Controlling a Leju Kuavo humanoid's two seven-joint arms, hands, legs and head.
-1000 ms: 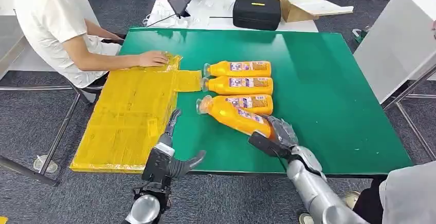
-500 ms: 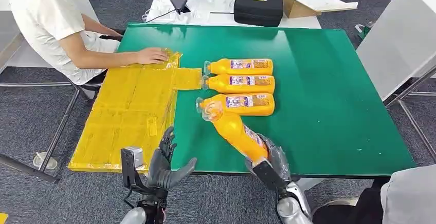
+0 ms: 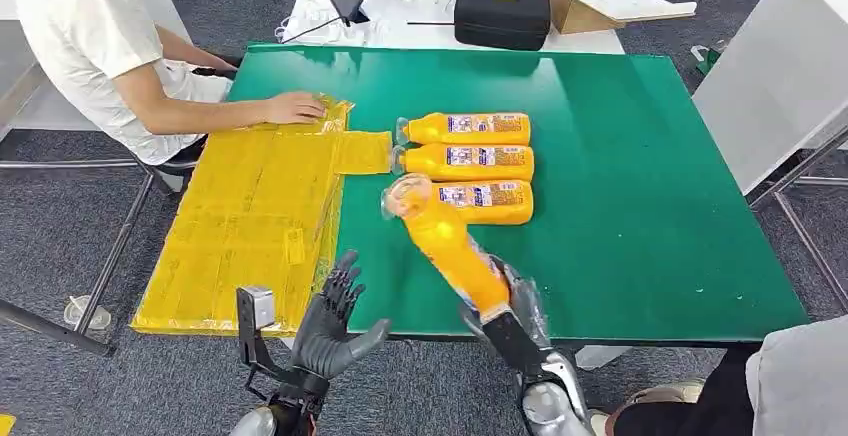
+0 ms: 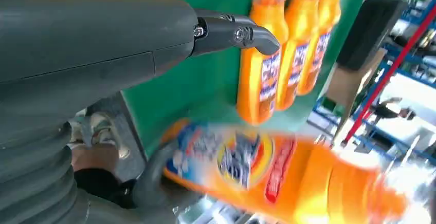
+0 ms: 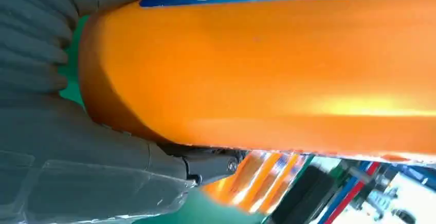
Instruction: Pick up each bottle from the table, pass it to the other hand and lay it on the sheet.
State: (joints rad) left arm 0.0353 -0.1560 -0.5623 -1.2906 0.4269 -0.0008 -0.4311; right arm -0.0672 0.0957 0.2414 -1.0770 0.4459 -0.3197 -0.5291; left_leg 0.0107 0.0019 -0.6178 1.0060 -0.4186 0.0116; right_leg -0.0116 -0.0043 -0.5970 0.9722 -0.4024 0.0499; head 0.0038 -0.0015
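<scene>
The held orange bottle (image 3: 452,247) has swung more upright, its cap end now overlapping the nearest of the three lying bottles (image 3: 470,161). The right hand (image 3: 508,308) grips its base; the left hand (image 3: 328,320) waits nearby, fingers spread, holding nothing.

No readable text on the bottle labels (image 3: 476,124), all too small or blurred

I see one orange bottle (image 3: 452,246) lifted off the green table, tilted, cap end up. Three more bottles (image 3: 468,160) lie side by side beside the yellow sheet (image 3: 250,218).
</scene>
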